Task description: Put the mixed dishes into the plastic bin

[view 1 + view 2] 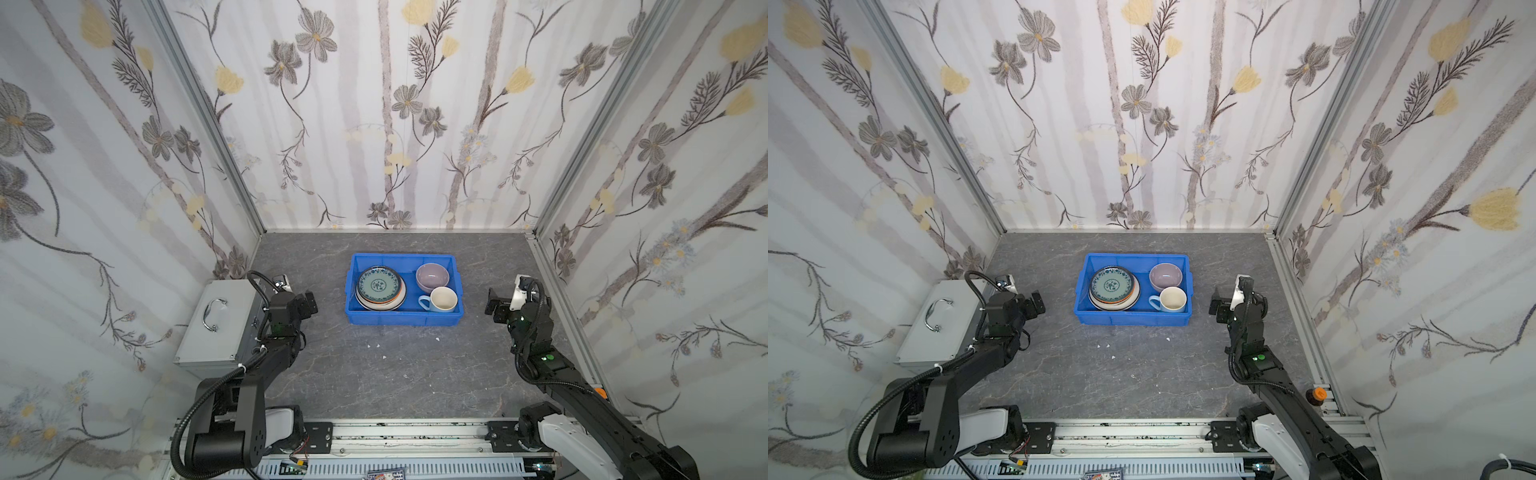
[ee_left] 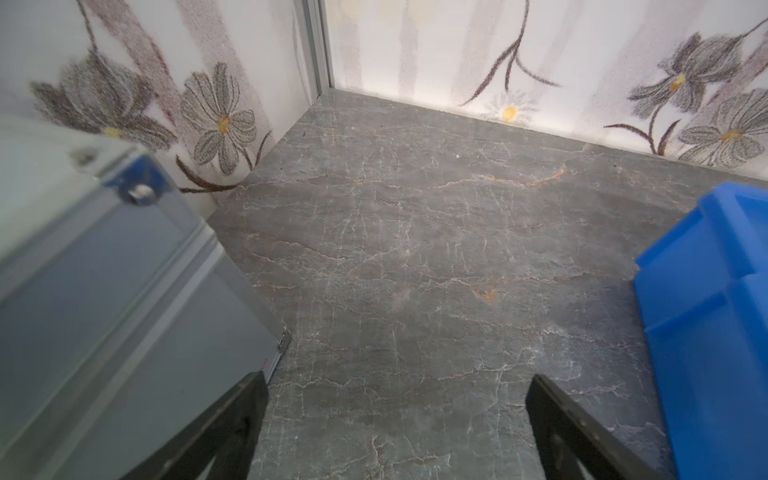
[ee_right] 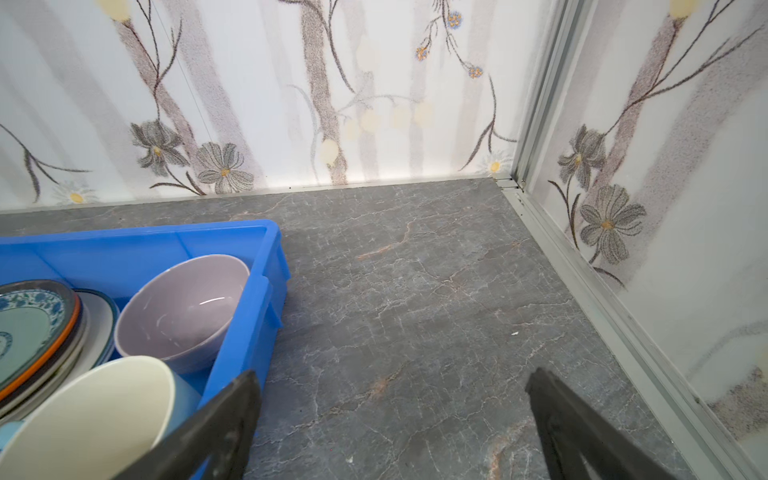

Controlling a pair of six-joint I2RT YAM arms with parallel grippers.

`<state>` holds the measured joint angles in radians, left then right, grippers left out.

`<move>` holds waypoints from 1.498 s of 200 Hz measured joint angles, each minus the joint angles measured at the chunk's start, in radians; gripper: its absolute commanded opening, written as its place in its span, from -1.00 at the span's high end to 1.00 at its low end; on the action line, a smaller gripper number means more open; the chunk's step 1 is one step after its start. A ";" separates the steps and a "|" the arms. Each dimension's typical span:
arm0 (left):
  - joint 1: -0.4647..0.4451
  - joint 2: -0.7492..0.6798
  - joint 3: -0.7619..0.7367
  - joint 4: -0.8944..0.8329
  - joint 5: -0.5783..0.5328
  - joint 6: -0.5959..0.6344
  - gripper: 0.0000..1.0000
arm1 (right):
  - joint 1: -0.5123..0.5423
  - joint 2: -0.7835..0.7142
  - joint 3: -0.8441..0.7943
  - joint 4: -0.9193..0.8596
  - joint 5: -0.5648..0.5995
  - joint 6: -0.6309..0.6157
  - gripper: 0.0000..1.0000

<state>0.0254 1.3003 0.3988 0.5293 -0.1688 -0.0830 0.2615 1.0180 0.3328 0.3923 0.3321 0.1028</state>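
The blue plastic bin (image 1: 403, 321) (image 1: 1133, 318) sits mid-table in both top views. Inside it, a teal-patterned plate (image 1: 379, 286) (image 1: 1112, 286) tops a stack of plates on the left side. A lilac bowl (image 1: 432, 276) (image 3: 187, 307) and a pale-blue mug (image 1: 442, 299) (image 3: 91, 415) stand on its right side. My left gripper (image 1: 309, 303) (image 2: 397, 378) hangs open and empty left of the bin, apart from it. To the bin's right my right gripper (image 1: 494, 301) (image 3: 394, 374) is open too, with only bare tabletop between its fingers.
A silver metal case (image 1: 224, 324) (image 2: 104, 291) with a handle lies at the left wall, close beside my left arm. Small white flecks (image 1: 376, 345) dot the grey tabletop in front of the bin. Flowered walls close in three sides.
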 measured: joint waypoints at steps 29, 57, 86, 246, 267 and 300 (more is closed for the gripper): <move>0.002 0.091 -0.023 0.114 0.024 -0.003 -1.00 | -0.067 0.026 -0.115 0.212 -0.005 -0.043 -0.99; 0.005 0.190 -0.044 0.261 0.052 -0.003 -1.00 | -0.133 0.128 -0.154 0.420 -0.024 -0.048 -0.99; 0.003 0.261 -0.045 0.340 0.103 0.006 -1.00 | -0.170 0.266 -0.176 0.608 -0.072 -0.060 -0.99; -0.011 0.269 -0.031 0.393 0.132 0.032 -1.00 | -0.224 0.483 -0.145 0.905 -0.165 -0.069 -0.99; -0.011 0.269 -0.031 0.393 0.132 0.032 -1.00 | -0.224 0.484 -0.145 0.905 -0.165 -0.069 -0.99; -0.011 0.269 -0.031 0.393 0.132 0.032 -1.00 | -0.224 0.484 -0.145 0.905 -0.165 -0.069 -0.99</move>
<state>0.0139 1.5696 0.3683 0.9222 -0.0368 -0.0513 0.0372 1.5021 0.1879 1.2976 0.1669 0.0334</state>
